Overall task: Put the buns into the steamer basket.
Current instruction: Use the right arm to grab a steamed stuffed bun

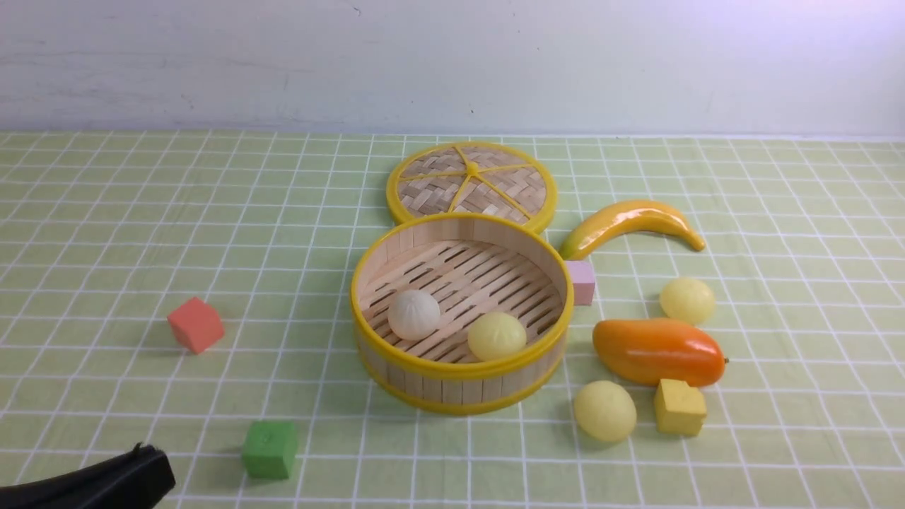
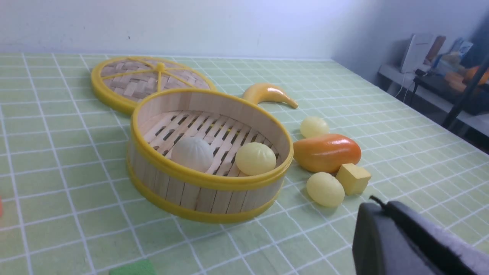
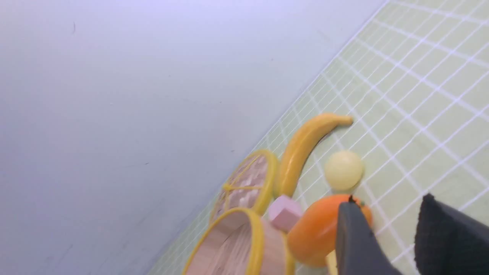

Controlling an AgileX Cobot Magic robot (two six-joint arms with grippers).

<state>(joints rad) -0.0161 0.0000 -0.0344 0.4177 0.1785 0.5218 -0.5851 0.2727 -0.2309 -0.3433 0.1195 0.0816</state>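
The round, shallow bamboo steamer basket with yellow rims [image 1: 452, 390] stands upright and uncovered; inside, an off-white pleated bun [image 1: 414, 314] sits at 8 o'clock, a pale yellow bun [image 1: 496, 336] at 5 o'clock; outside it, a second pale yellow bun [image 1: 687, 300] lies at 3 o'clock, a third pale yellow bun [image 1: 604, 411] at 4 o'clock.

The left gripper [image 1: 145, 468] shows only as a black tip poking in at the near left corner of the front view, held well above the table and pointing forward and a little to the right. Its own wrist camera catches just a dark slab of it, its jaws together. The right gripper [image 3: 397, 236] shows only in its own wrist camera, where its two dark fingers [image 3: 355, 240] stand apart with a clear gap between them.
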